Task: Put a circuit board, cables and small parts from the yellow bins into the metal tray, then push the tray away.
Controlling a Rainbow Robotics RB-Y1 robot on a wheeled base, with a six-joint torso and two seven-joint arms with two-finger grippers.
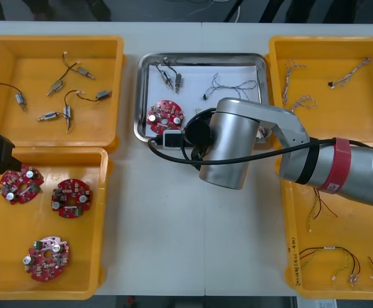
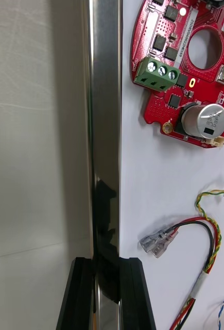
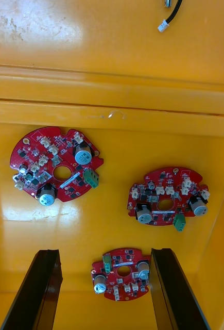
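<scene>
yellow bins (image 1: 26, 58) plain yellow | metal tray (image 1: 202, 57) shiny rim, white inside | circuit boards (image 1: 72, 197) red | cable (image 2: 194, 223) red, black, yellow-green twist

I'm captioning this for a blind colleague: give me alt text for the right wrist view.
The right gripper clamps the metal tray by its shiny rim, one black finger on each side. Inside the white tray lie a round red circuit board and a red and yellow cable; the light table is on the rim's other side.

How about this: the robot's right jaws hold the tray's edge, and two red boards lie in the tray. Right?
Not quite. The front view shows one red circuit board in the metal tray, not two. The jaws of the right gripper do hold the tray's edge.
</scene>
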